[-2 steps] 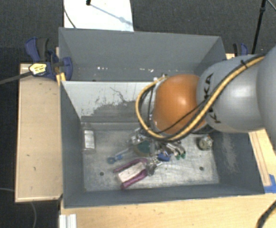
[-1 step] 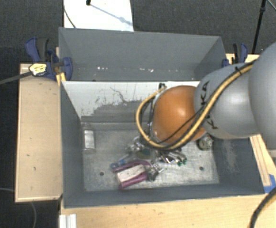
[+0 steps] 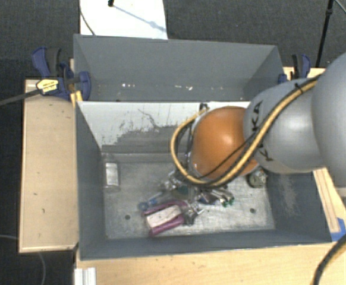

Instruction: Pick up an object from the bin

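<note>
The arm [image 3: 307,129] reaches down, hand [image 3: 192,190] low under its orange cover [image 3: 220,140].

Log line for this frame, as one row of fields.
phase: claw low over heap at bin centre | nearest: purple-and-white item | apart: pale block at left | grasp: cannot tell

Heap [image 3: 182,205] at frame ctr partly hidden under orange cover [image 3: 220,141]; its bits too small to ID. Robot arm [image 3: 315,123] cut off at right edge.
</note>
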`<action>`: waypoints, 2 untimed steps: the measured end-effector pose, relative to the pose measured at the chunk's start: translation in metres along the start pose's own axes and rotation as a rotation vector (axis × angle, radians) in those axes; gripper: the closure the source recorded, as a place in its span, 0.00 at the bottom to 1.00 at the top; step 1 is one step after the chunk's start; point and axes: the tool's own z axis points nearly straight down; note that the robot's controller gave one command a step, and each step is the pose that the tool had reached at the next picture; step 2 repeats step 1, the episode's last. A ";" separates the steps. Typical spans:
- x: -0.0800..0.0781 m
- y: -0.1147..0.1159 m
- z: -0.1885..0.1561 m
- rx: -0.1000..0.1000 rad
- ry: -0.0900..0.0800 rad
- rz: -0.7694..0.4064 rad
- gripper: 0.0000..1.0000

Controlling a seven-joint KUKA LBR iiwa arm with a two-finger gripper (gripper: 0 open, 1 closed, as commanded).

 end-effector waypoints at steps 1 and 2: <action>-0.015 0.017 -0.125 0.001 0.000 -0.234 1.00; -0.015 0.017 -0.125 0.001 0.000 -0.234 1.00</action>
